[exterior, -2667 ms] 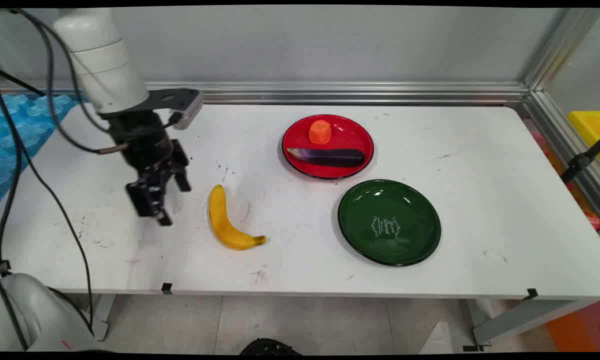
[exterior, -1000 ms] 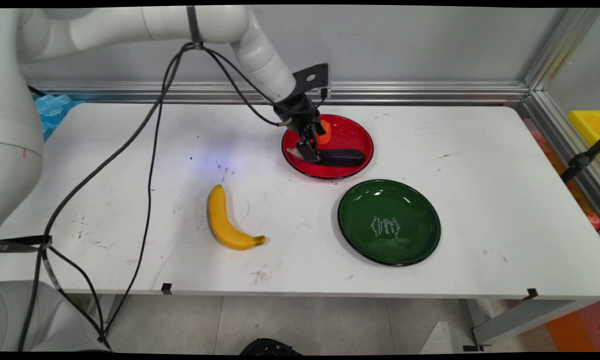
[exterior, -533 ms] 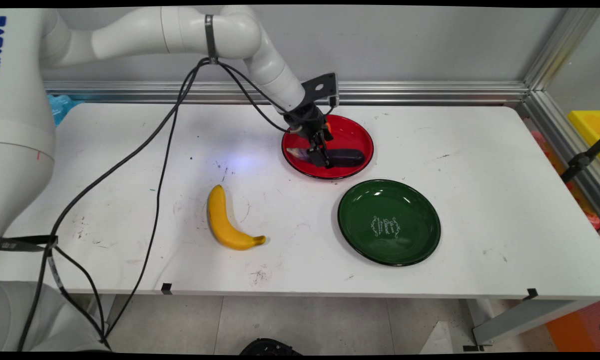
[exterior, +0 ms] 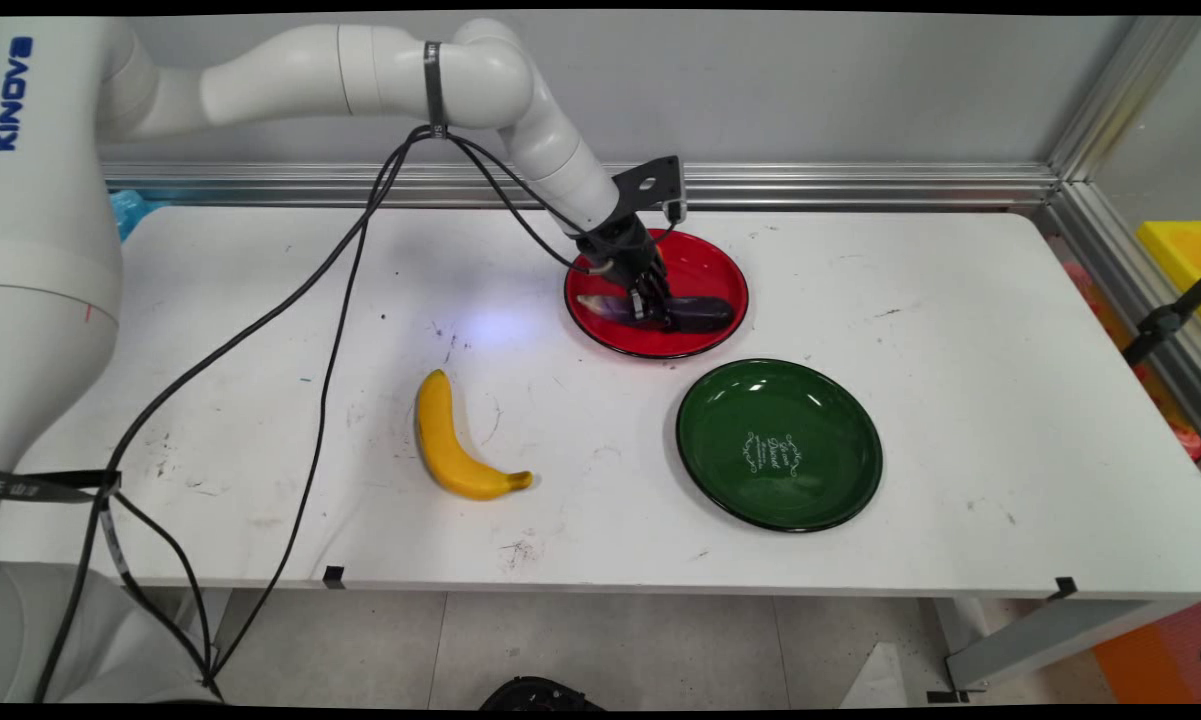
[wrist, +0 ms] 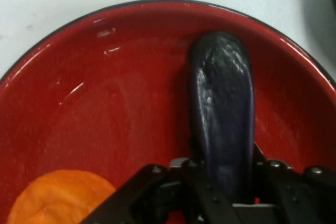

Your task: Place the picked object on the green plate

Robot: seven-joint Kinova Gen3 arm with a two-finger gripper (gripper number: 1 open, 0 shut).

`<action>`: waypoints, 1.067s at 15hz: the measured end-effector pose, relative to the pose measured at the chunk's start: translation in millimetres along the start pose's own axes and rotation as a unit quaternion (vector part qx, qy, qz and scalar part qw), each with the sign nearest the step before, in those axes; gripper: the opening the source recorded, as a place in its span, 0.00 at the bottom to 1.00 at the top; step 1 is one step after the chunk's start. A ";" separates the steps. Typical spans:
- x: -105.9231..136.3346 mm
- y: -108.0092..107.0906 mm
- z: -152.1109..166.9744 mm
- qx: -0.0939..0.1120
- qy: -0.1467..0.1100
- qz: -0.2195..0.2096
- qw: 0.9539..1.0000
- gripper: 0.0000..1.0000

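We see the gripper [wrist: 223,195] clamped across the eggplant [wrist: 223,114], likely light, smooth and slippery, near its middle.

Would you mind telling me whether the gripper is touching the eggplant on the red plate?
Touching. In the hand view the gripper has a finger pressed against each side of the eggplant, no gap showing, above the red plate.

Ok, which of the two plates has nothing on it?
The green plate, nearer the table's front edge. The red plate behind it holds an eggplant and an orange piece, with the tool down at the eggplant.
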 end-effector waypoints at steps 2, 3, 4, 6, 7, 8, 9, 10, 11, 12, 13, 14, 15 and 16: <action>7.0 -0.3 -3.7 -0.002 0.003 0.006 1.000 0.00; 12.9 -0.4 -8.0 -0.004 0.005 0.011 1.000 0.00; 17.1 0.0 -12.6 -0.005 0.006 0.014 1.000 0.00; 26.3 2.2 -22.6 -0.008 0.008 0.021 1.000 0.00; 32.2 5.1 -29.0 -0.011 0.009 0.024 1.000 0.00; 37.9 8.5 -34.8 -0.014 0.011 0.025 1.000 0.00; 44.3 13.3 -41.2 -0.018 0.013 0.026 0.999 0.00; 51.3 19.5 -46.5 -0.024 0.015 0.026 0.999 0.00; 56.7 25.6 -50.6 -0.029 0.018 0.025 0.999 0.00; 62.5 34.1 -54.3 -0.036 0.021 0.023 0.999 0.00; 68.3 43.9 -56.7 -0.043 0.024 0.021 0.999 0.00; 73.7 54.6 -57.6 -0.050 0.028 0.019 0.998 0.00; 78.0 63.7 -57.8 -0.055 0.031 0.018 0.998 0.00; 82.2 74.5 -56.7 -0.061 0.034 0.016 0.997 0.00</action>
